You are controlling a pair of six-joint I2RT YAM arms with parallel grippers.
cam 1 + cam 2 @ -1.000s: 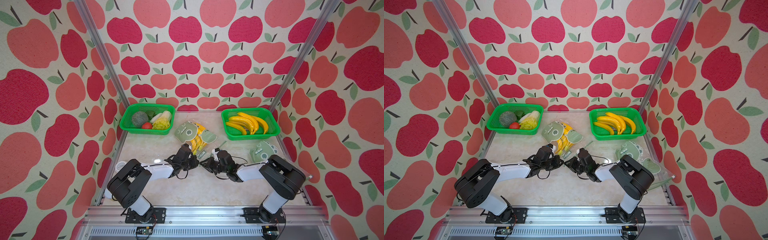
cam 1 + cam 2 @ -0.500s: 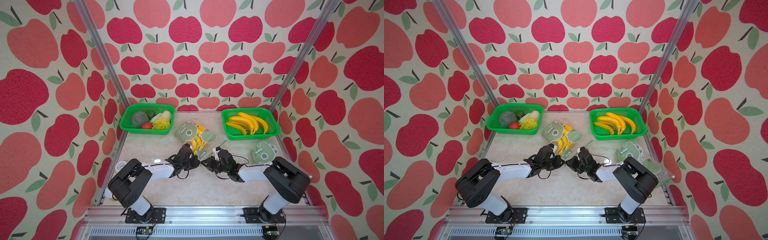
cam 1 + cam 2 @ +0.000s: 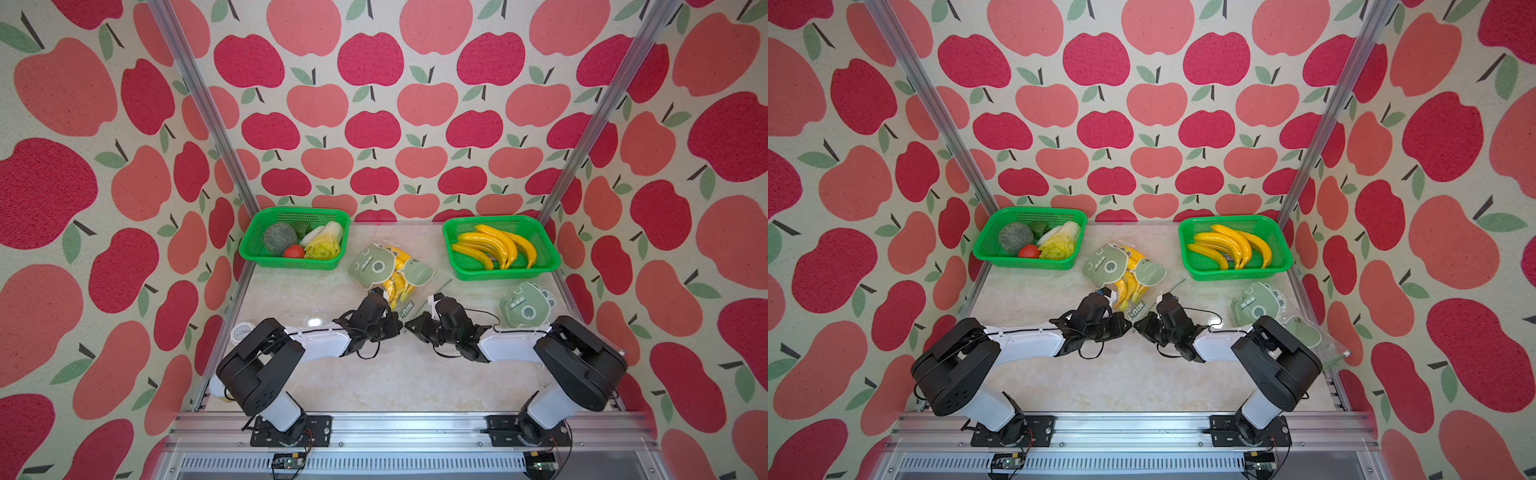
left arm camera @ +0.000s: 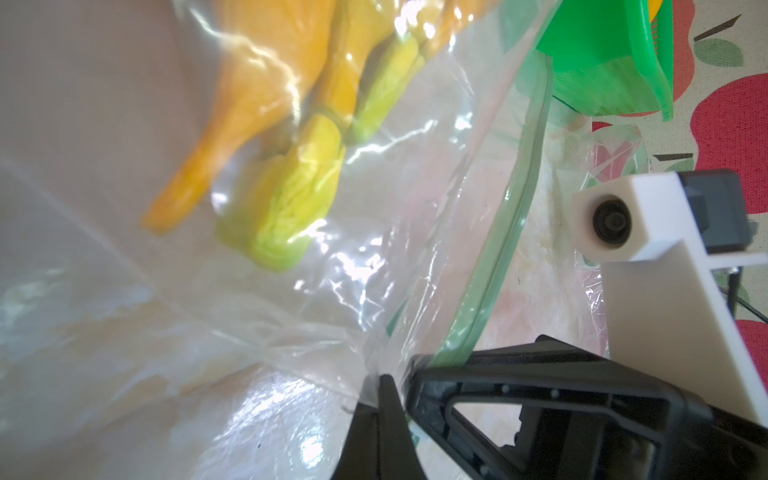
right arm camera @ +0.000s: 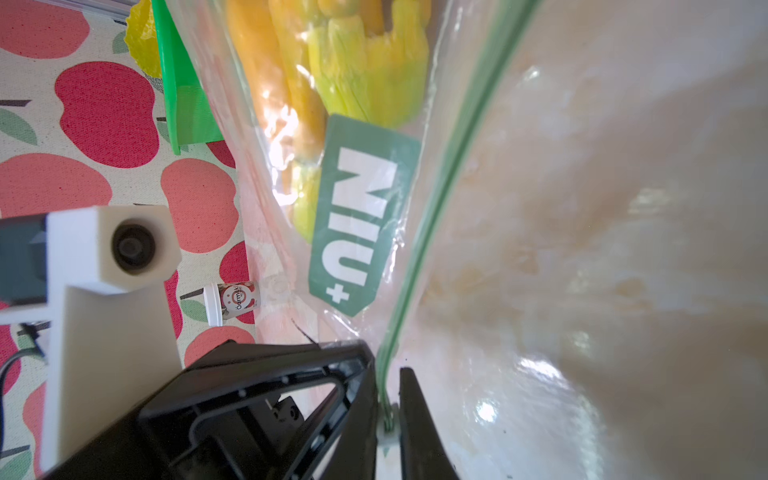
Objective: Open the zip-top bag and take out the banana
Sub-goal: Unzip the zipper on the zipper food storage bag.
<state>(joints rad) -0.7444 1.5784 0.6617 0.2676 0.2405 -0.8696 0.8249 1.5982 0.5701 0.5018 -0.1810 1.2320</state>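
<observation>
In both top views the bag (image 3: 376, 266) holding the banana (image 3: 394, 286) lies just beside the banana basket (image 3: 498, 274); the left wrist view shows the left claw (image 4: 392, 384) clamped on the bag's plastic, the right wrist view the right claw (image 5: 388, 376) pinching the zip strip (image 5: 436, 199), probably to pull the mouth open.

Both top views are bright and evenly lit, with saturated colours and only soft, short shadows. A small white glare spot sits on the glossy table (image 3: 314, 322), left of centre. The apple wallpaper (image 3: 374, 62) swells and stretches toward the frame edges. In both wrist views the film of the zip-top bag (image 4: 374, 249) glints with streaky highlights, and the banana (image 4: 291, 199) inside is blurred.
</observation>
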